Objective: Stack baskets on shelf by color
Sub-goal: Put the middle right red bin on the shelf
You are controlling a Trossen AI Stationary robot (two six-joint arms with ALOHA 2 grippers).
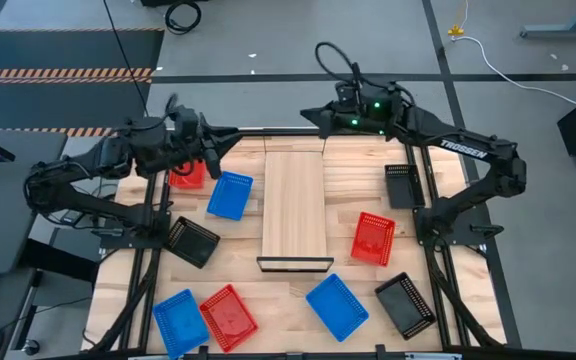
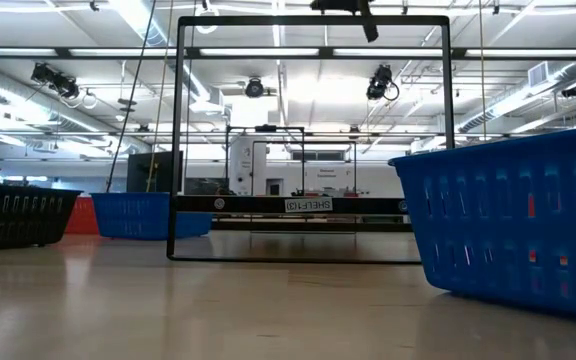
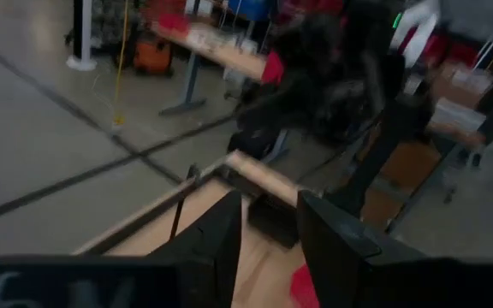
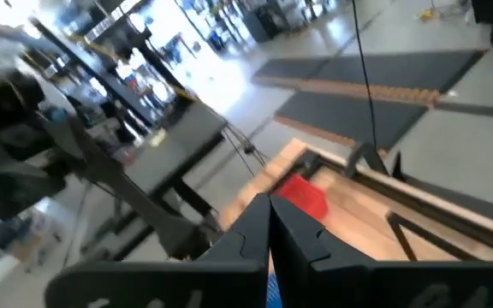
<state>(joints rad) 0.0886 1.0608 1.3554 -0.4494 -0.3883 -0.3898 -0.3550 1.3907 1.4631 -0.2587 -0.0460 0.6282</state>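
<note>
The shelf (image 1: pixel 295 210) is a long light-wood board lying in the middle of the table. Red, blue and black baskets lie scattered flat on the tabletop around it. A red basket (image 1: pixel 188 177) and a blue one (image 1: pixel 230 195) sit at the far left. My left gripper (image 1: pixel 213 150) hovers high above them, pointing toward the table's right; in its wrist view the fingers (image 3: pixel 268 248) stand apart with nothing between them. My right gripper (image 1: pixel 313 118) hangs high over the table's far edge behind the shelf, pointing left, its fingers (image 4: pixel 270 231) shut on nothing.
Left of the shelf lies a black basket (image 1: pixel 192 241). Along the near edge lie a blue (image 1: pixel 181 320), a red (image 1: pixel 229 316), a blue (image 1: pixel 337 305) and a black basket (image 1: pixel 405 303). Right of the shelf lie a red (image 1: pixel 373 238) and a black basket (image 1: pixel 402 185).
</note>
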